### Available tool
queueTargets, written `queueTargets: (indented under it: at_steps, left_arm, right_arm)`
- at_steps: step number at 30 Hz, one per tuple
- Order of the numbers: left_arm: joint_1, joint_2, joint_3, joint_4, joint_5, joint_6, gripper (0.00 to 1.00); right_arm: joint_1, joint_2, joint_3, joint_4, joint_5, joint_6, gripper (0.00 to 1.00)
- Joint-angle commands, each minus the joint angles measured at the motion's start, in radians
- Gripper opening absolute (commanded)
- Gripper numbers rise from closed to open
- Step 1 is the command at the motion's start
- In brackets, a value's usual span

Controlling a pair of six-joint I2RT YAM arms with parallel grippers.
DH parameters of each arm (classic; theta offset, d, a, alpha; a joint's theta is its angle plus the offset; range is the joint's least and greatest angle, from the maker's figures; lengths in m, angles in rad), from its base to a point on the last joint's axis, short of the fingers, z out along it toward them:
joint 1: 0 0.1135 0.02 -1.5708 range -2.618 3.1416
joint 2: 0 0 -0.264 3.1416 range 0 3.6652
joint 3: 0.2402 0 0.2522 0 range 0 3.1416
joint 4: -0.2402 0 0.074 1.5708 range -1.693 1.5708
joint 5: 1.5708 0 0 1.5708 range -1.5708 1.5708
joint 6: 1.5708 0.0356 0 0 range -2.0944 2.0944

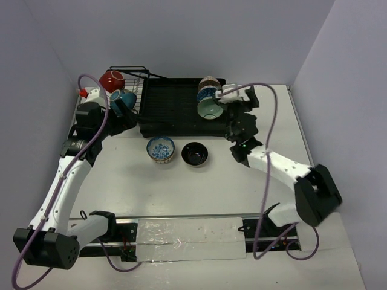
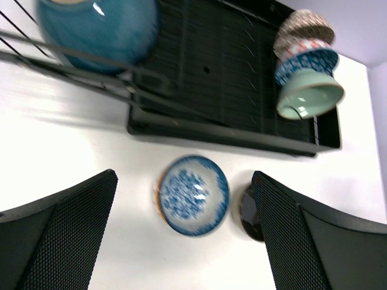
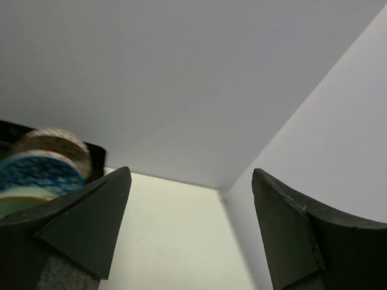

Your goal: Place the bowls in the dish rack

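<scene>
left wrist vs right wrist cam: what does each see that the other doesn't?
Left wrist only: the teal bowl in the wire basket, the blue-patterned bowl and black bowl on the table, most of the dish rack. Right wrist only: nothing of its own, just far more bare wall. Both: the three stacked bowls at the rack's end, and open jaws.

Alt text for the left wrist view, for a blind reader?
A blue patterned bowl lies on the table, framed by the open left gripper, a black bowl beside it. Beyond, the dish rack holds three nested bowls.
</scene>
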Motion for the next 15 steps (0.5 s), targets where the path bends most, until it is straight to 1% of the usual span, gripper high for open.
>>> queueTargets:
  at_steps: [1,2,3,4,5,6,8,9,10,11,12,14,15]
  left_arm:
    - [-0.069,-0.062,-0.014,-0.02,-0.048,-0.057,0.99]
    - [-0.089,-0.066,-0.019,-0.023,-0.065,-0.066,0.99]
    - [-0.109,-0.068,-0.026,-0.029,-0.08,-0.074,0.99]
    - [-0.149,-0.063,-0.029,-0.032,-0.085,-0.088,0.99]
    - [-0.169,-0.059,-0.031,-0.034,-0.118,-0.096,0.99]
    - [-0.187,-0.052,-0.036,-0.034,-0.129,-0.105,0.99]
    - [-0.247,-0.023,-0.034,-0.028,-0.155,-0.131,0.99]
    - [-0.272,-0.014,-0.031,-0.022,-0.165,-0.139,0.99]
    - [-0.325,0.016,-0.028,-0.005,-0.172,-0.157,0.99]
    - [-0.355,0.036,-0.023,0.004,-0.197,-0.162,0.99]
    - [-0.403,0.058,-0.007,0.008,-0.206,-0.169,0.99]
    - [-0.448,0.142,0.015,0.015,-0.22,-0.183,0.99]
    - [-0.467,0.171,0.038,0.017,-0.235,-0.183,0.99]
  right_arm:
    - [0.006,-0.173,0.04,-0.377,0.036,0.489,0.89]
    - [0.004,-0.209,0.046,-0.448,0.013,0.558,0.9]
    - [0.003,-0.268,0.049,-0.561,-0.002,0.68,0.91]
    - [0.001,-0.292,0.057,-0.614,-0.007,0.739,0.91]
    - [-0.001,-0.316,0.06,-0.663,-0.039,0.796,0.91]
    - [-0.007,-0.359,0.06,-0.758,-0.053,0.908,0.91]
    - [-0.013,-0.398,0.055,-0.843,-0.074,1.006,0.93]
    - [-0.025,-0.433,0.051,-0.922,-0.105,1.106,0.94]
    - [-0.033,-0.448,0.037,-0.958,-0.125,1.151,0.95]
    - [-0.039,-0.465,0.026,-0.987,-0.149,1.191,0.96]
    - [-0.046,-0.499,0.014,-1.031,-0.195,1.255,0.98]
    - [-0.076,-0.53,-0.026,-1.078,-0.251,1.315,1.0]
    - [-0.085,-0.548,-0.044,-1.09,-0.324,1.35,1.0]
